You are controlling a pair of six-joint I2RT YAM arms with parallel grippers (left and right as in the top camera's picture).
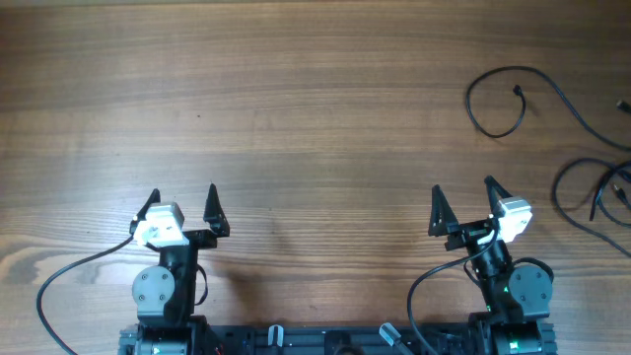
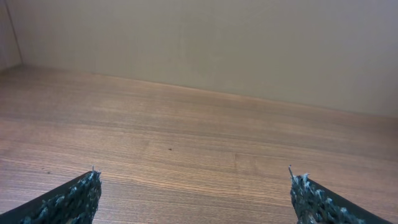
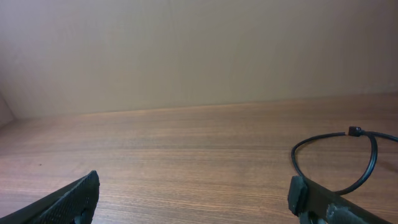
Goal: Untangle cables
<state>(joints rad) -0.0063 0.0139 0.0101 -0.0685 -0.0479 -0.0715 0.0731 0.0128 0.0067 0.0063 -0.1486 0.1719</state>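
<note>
The wide brown wooden table (image 1: 296, 118) filled almost the whole top view, and its middle and left side were bare wood. A plain pale wall (image 2: 249, 43) stood at the far edge of the table in both wrist views. The black left arm (image 1: 163, 286) sat at the bottom left of the top view, and the black right arm (image 1: 513, 286) sat at the bottom right. The left gripper (image 1: 183, 192) pointed up the picture with its two black fingers spread wide apart and nothing between them. The right gripper (image 1: 461, 185) was spread wide too, and it held nothing. The thin black cables (image 1: 469, 99) lay at the far right of the top view, well apart from both grippers. One cable made a round loop near the upper right, and its long tail ran off toward the right edge. More loops lay lower down by the right edge, partly cut off by the picture. In the right wrist view the round loop showed at the right side, just above one finger. A small dark plug (image 1: 520, 91) sat inside the loop, at the end of that cable.
</note>
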